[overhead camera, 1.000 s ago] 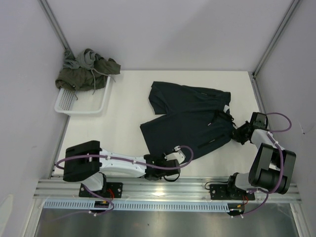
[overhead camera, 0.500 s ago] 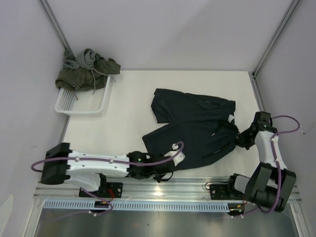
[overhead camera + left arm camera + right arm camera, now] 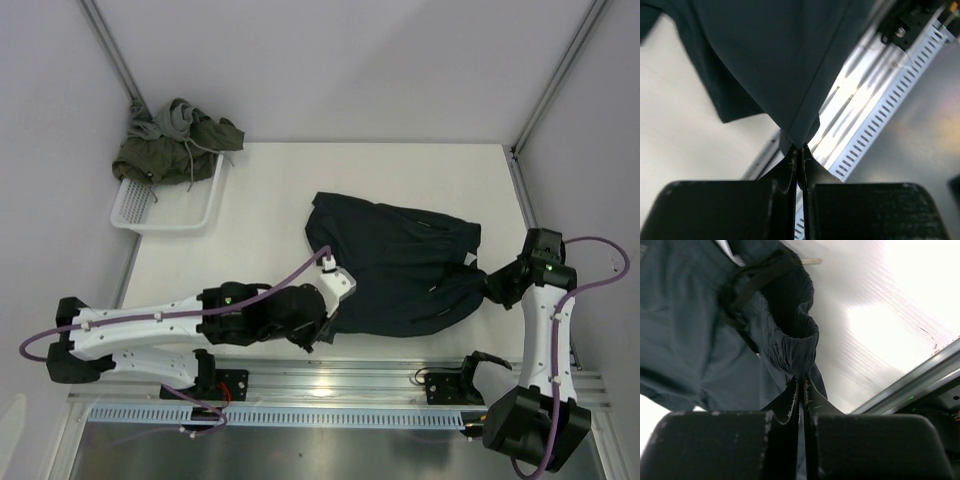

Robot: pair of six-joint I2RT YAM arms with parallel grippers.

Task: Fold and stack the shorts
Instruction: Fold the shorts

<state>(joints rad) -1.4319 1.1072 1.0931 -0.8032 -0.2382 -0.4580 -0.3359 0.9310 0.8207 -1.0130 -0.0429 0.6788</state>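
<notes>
Dark navy cloth shorts (image 3: 400, 265) stretch across the white desk (image 3: 250, 230), well apart from the white plastic mesh basket (image 3: 170, 210), whose far rim carries crumpled olive green shorts (image 3: 165, 155). The left arm's fingers (image 3: 740, 210) pinch a leg hem corner; the right arm's fingers (image 3: 730, 445) pinch the gathered waistband.

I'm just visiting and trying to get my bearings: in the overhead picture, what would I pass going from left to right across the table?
White basket → left claw → dark navy shorts → right claw.
</notes>
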